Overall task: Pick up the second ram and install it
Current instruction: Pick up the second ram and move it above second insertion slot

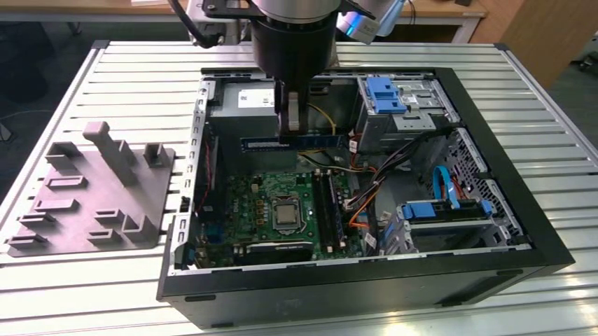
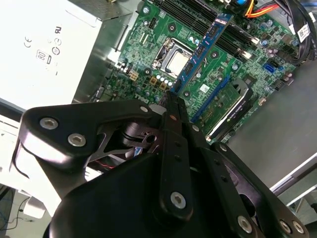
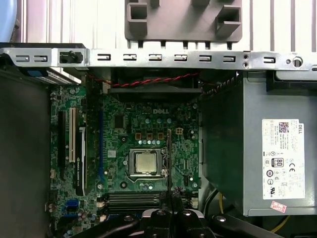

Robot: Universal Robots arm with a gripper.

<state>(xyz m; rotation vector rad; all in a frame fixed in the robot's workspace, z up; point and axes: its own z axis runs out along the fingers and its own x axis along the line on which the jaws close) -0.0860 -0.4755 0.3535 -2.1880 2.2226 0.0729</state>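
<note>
The gripper (image 3: 170, 198) clamps the second ram (image 3: 169, 158), seen edge-on, above the green motherboard (image 3: 119, 144), just beside its processor socket (image 3: 146, 162). A grey power supply (image 3: 247, 148) flanks the board; a grey fixture (image 3: 183, 22) lies outside the case wall (image 3: 173, 58).

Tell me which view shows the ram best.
The second wrist view: the ram shows its broad chip side, sticking out from the pincer over the motherboard. The exterior view shows its long side under the pincer; the first wrist view sees it edge-on, a thin line.

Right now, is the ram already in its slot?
No, the gripper holds the ram in the air above the motherboard.
</note>
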